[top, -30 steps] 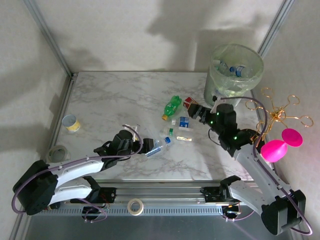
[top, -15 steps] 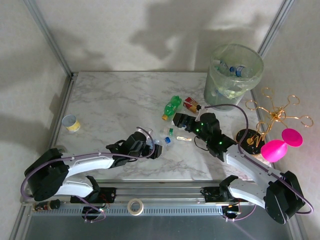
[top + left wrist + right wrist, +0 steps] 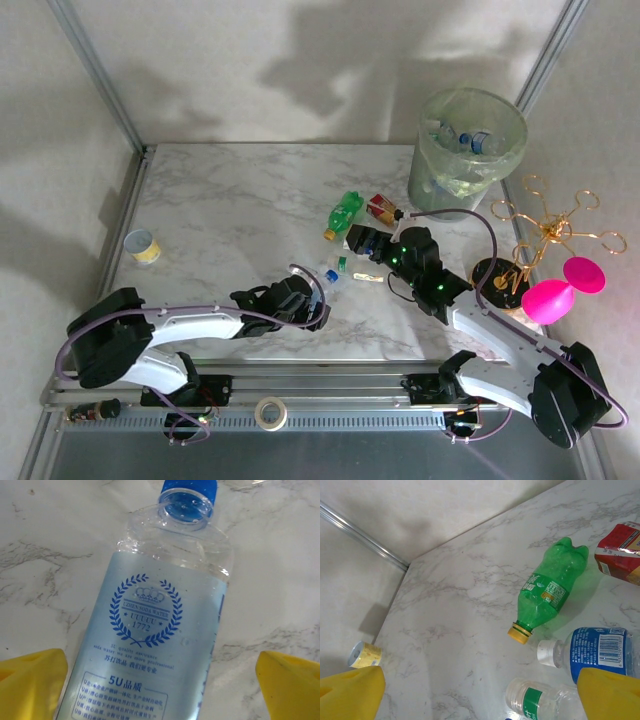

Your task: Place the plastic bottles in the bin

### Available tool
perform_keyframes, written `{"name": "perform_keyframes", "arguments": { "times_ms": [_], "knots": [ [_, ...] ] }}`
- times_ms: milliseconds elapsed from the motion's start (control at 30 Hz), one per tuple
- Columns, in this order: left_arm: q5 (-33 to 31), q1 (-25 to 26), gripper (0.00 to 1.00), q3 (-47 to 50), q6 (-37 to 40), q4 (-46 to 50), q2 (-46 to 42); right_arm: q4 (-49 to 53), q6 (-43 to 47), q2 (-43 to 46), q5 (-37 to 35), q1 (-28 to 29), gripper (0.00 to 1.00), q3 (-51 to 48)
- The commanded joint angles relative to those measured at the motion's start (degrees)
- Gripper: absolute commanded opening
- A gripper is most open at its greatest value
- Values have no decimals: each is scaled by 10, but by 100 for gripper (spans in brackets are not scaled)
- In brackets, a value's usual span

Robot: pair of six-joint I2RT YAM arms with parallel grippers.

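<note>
While the left claw point(image 3: 160, 682) straddles a blue-capped bottle point(image 3: 150, 615), fingers spread wide, right claw point(image 3: 480, 692) spread, empty

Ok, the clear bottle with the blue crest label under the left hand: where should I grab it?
Across the labelled body, from straight above. The bottle lies flat on the marble table, blue cap pointing away, and the left hand's open yellow fingers straddle its round sides.

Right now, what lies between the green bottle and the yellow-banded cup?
Bare marble tabletop: nothing sits between the green bottle and the yellow-banded cup, seen in the right wrist view.
</note>
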State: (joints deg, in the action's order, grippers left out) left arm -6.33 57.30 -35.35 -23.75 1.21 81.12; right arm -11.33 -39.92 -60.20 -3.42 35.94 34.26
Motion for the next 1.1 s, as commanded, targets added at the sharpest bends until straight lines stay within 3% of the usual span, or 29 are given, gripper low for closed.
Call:
{"name": "perform_keyframes", "arguments": {
  "times_ms": [0, 267, 700, 933, 1067],
  "knots": [
    [-33, 4, 95, -16, 7, 13, 18, -8, -7, 9, -13, 5, 99, -7],
    [-42, 4, 85, -19, 13, 7, 48, -2, -10, 14, -16, 6, 99, -11],
    [-26, 5, 57, 4, 4, -19, 50, -7, -12, 5, -14, 12, 99, -6],
    [-74, 4, 52, 18, -6, -38, -38, -26, -13, 2, 0, 20, 99, -3],
    [-75, 4, 53, 47, -14, -115, -118, -68, -14, -11, 33, 33, 99, -4]
  ]
}}
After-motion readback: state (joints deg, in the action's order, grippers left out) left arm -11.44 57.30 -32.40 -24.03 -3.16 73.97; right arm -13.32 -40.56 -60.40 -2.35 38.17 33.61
